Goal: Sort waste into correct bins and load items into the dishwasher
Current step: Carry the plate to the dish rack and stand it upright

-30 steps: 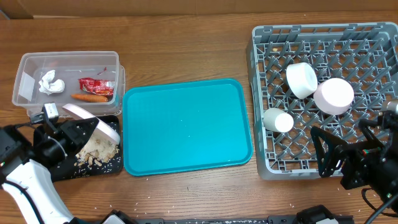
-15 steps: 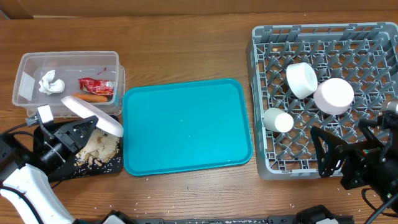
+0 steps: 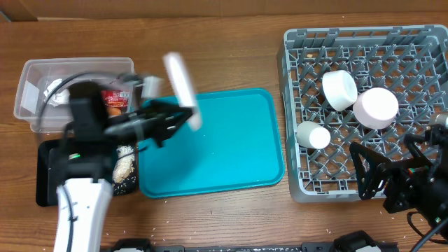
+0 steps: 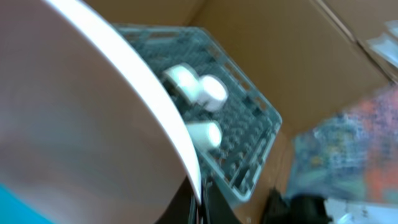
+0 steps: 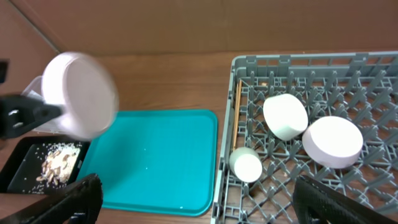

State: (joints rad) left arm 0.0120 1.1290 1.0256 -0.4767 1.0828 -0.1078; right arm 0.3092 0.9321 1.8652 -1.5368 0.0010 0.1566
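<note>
My left gripper (image 3: pixel 180 119) is shut on the rim of a white plate (image 3: pixel 179 82) and holds it tilted on edge in the air over the left end of the teal tray (image 3: pixel 231 154). The plate fills the left of the left wrist view (image 4: pixel 93 124), clamped by the jaws (image 4: pixel 199 208), and also shows in the right wrist view (image 5: pixel 81 94). The grey dishwasher rack (image 3: pixel 413 42) holds two white bowls (image 3: pixel 339 89) (image 3: pixel 376 107) and a white cup (image 3: pixel 313 135). My right gripper (image 3: pixel 369 178) is open and empty at the rack's front edge.
A clear bin (image 3: pixel 35 77) at the back left holds a crumpled tissue, a red wrapper and a carrot. A black bin (image 3: pixel 49 175) with food scraps (image 3: pixel 123 168) lies in front of it, partly under my left arm.
My left arm has lifted the plate off the black bin and swung it up and to the right, over the teal tray's left end. The right arm has not moved.
</note>
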